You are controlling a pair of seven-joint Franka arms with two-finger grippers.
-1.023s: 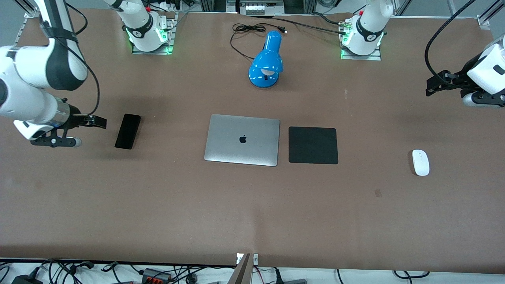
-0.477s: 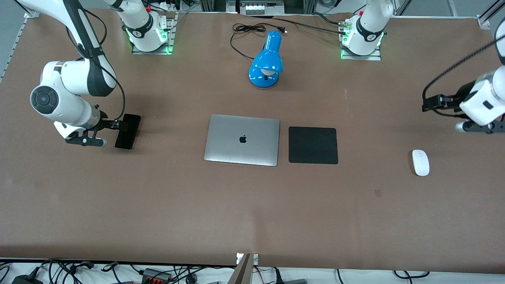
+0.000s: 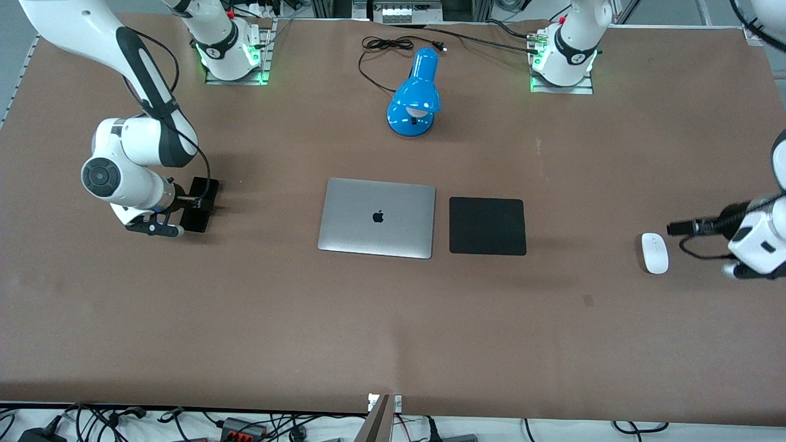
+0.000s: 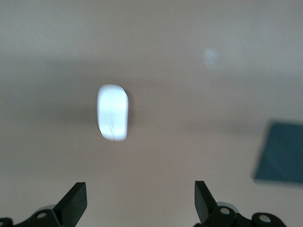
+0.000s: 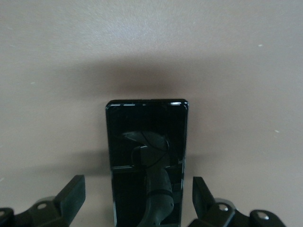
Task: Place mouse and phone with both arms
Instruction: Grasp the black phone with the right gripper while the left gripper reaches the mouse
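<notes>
Evidently both arms are at the reach-in step. The right gripper [image 5: 137,198] hangs spread-fingered over the phone [image 3: 200,203], which lies flat near the right arm's end of the table; a good grasp means descending squarely so each finger clears a long edge before closing. The left gripper [image 4: 140,201], fingers also apart, is still high above the table, coming down toward the mouse [image 3: 654,252], and must centre over it first. Between laptop [image 3: 377,217], black mat [image 3: 487,226] and both objects the tabletop gives ample room.
</notes>
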